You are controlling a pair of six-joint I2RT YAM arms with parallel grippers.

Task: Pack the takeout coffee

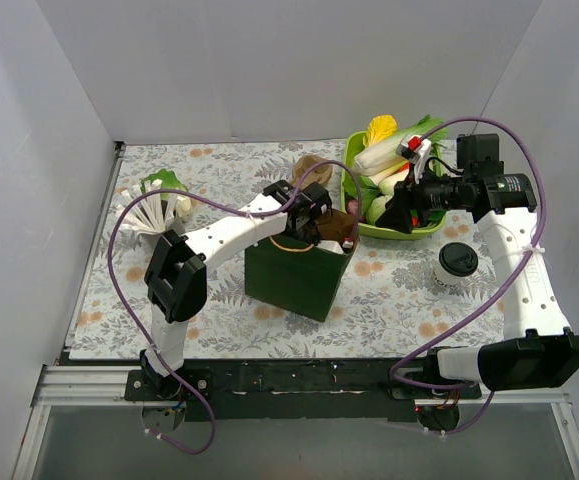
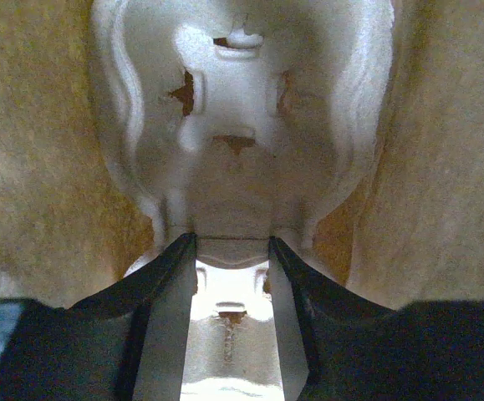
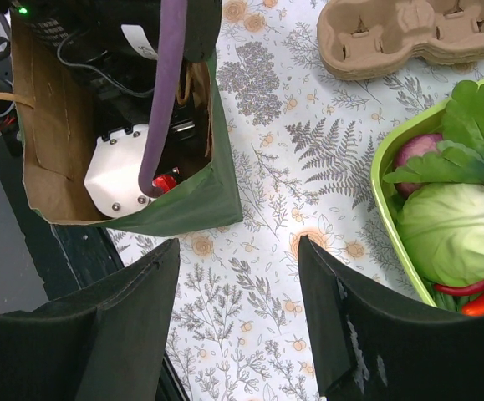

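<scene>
Presently the carrier (image 2: 242, 109) is held inside the bag (image 1: 289, 280), pinched by the left hand (image 2: 231, 242); next, it must be released there by that hand.

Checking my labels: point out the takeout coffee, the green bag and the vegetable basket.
takeout coffee (image 1: 457, 260), top view, on its black lid.
green bag (image 1: 289, 282), top view, on its outer side.
vegetable basket (image 3: 378, 167), right wrist view, on its rim.
</scene>
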